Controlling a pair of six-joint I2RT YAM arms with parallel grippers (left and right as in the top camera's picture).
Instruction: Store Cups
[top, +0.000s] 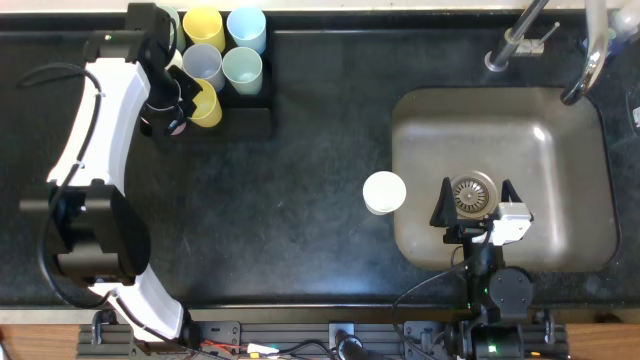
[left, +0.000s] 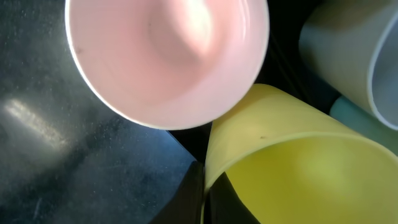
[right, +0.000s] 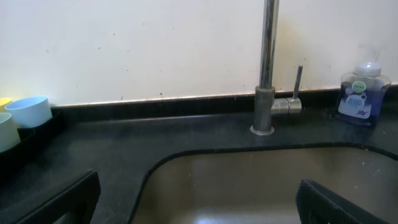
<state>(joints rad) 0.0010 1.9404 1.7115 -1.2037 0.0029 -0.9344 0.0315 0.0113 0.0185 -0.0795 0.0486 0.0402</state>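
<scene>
Left pincer held a yellow cup at the tray; right pincer idled over the sink.

From where I stood, the left pincer (top: 186, 100) looked clenched on the rim of a tilted yellow cup (left: 298, 168) at the front of the one black tray (top: 255, 122), just beside a pink cup (left: 168, 56). I judged the yellow cup wanted righting and lowering clear of the pink one before release. I counted nine cups: besides those, a second yellow cup (top: 203, 27), a grey cup (top: 203, 62), two green cups, a cream cup, a blue cup (top: 246, 27), and a white cup (top: 384, 192) on the counter, well apart. The right pincer (top: 475, 208) hung released over the sink (top: 560, 150).
</scene>
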